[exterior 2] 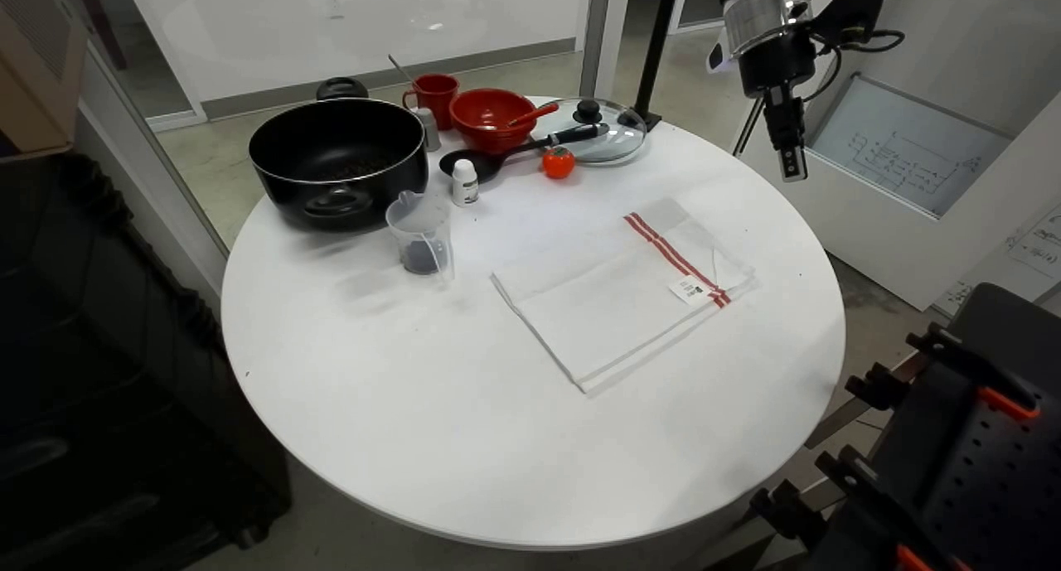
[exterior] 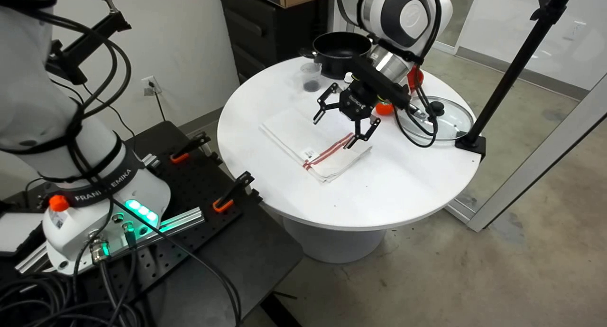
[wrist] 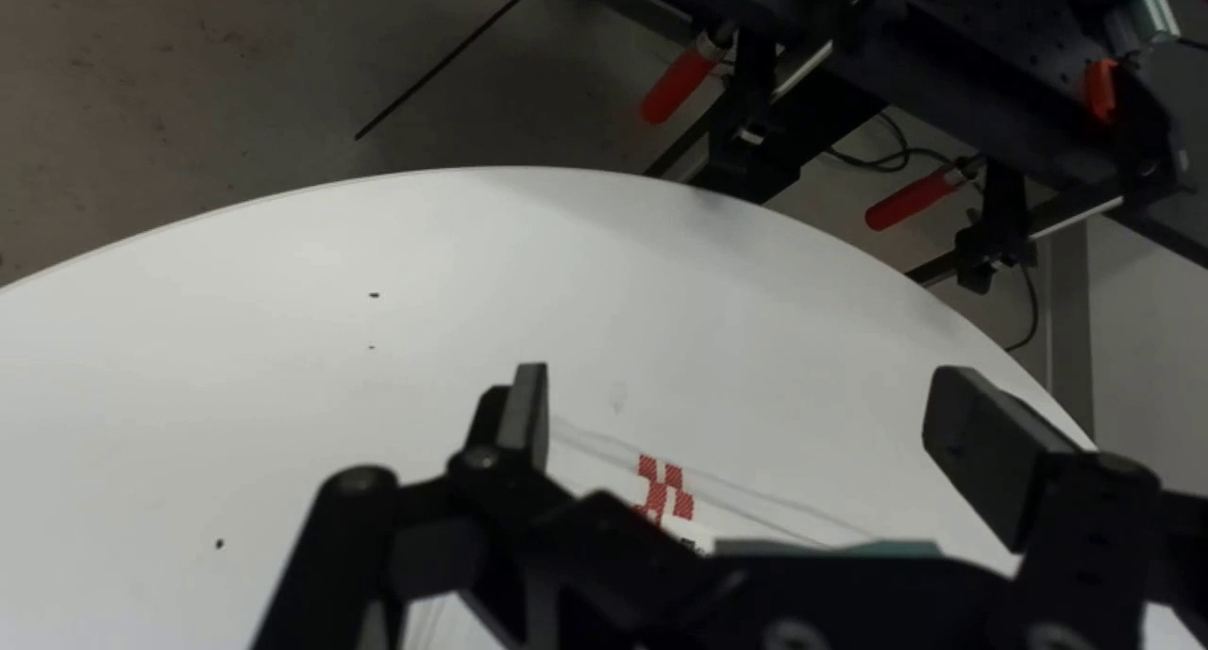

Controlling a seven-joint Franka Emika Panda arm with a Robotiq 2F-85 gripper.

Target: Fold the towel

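The white towel with red stripes lies flat on the round table in both exterior views [exterior: 289, 130] [exterior 2: 605, 306]. Its edges show more than one layer, and a small printed tag sits by the stripes. In the wrist view only a strip of the towel [wrist: 665, 488] with red checks shows; the gripper hides the rest. My gripper is open and empty, with its fingers wide apart, in the first exterior view [exterior: 333, 130] [exterior 2: 793, 166] and in the wrist view [wrist: 750, 419]. It is above the table, apart from the towel, near the striped end.
A black pot [exterior 2: 286, 181], a clear measuring cup [exterior 2: 421, 235], a white bottle [exterior 2: 465, 186], a red bowl [exterior 2: 491, 132], a red mug [exterior 2: 438, 100], a black ladle [exterior 2: 530, 146], a tomato [exterior 2: 558, 163] and a glass lid [exterior 2: 617, 144] stand along the white table's [exterior 2: 464, 438] far side.
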